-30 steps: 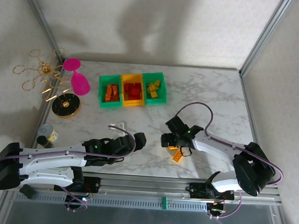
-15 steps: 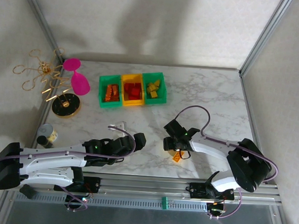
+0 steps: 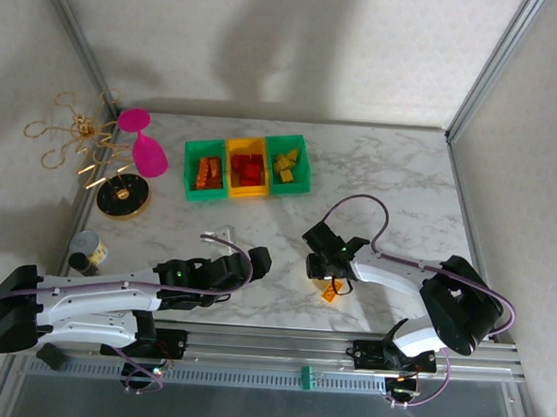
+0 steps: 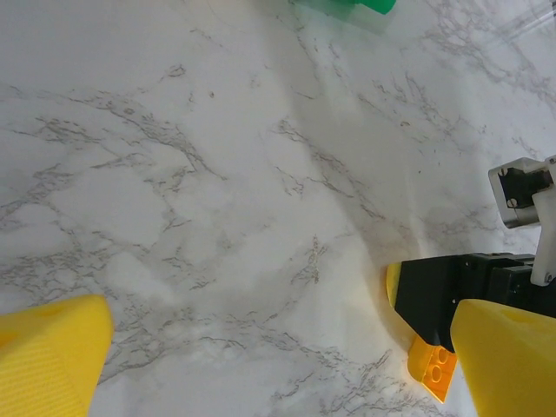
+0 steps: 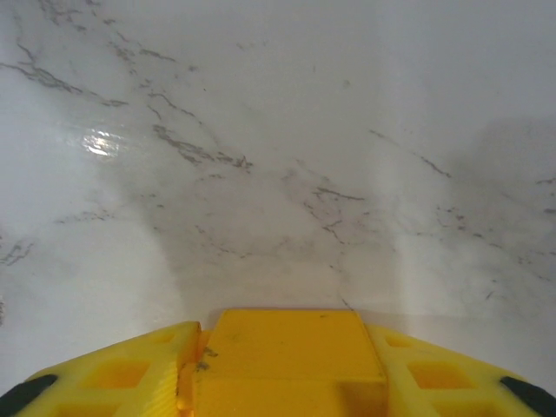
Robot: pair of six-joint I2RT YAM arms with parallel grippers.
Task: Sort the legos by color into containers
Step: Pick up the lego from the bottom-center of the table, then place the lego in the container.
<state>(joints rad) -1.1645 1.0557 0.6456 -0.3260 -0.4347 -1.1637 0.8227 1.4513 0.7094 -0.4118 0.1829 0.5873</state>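
Note:
My right gripper [image 3: 320, 266] [image 5: 287, 387] is low over the front middle of the table, its yellow fingers [image 5: 113, 382] closing on a yellow lego [image 5: 287, 352] that fills the gap between them. An orange lego [image 3: 330, 292] [image 4: 433, 372] lies on the marble just in front of that gripper. My left gripper [image 3: 256, 261] [image 4: 278, 365] hovers to the left, open, nothing between its fingers. At the back stand three containers in a row: a green one [image 3: 189, 173] with orange legos, a yellow one [image 3: 246, 193] with red legos, a green one [image 3: 306, 163] with yellow legos.
A pink goblet [image 3: 145, 148] lies at the back left beside a gold wire stand [image 3: 119, 194]. A small tin [image 3: 89, 249] stands at the left edge. Metal frame posts rise at both back corners.
My right gripper has settled lower over the bricks. The left arm has not moved.

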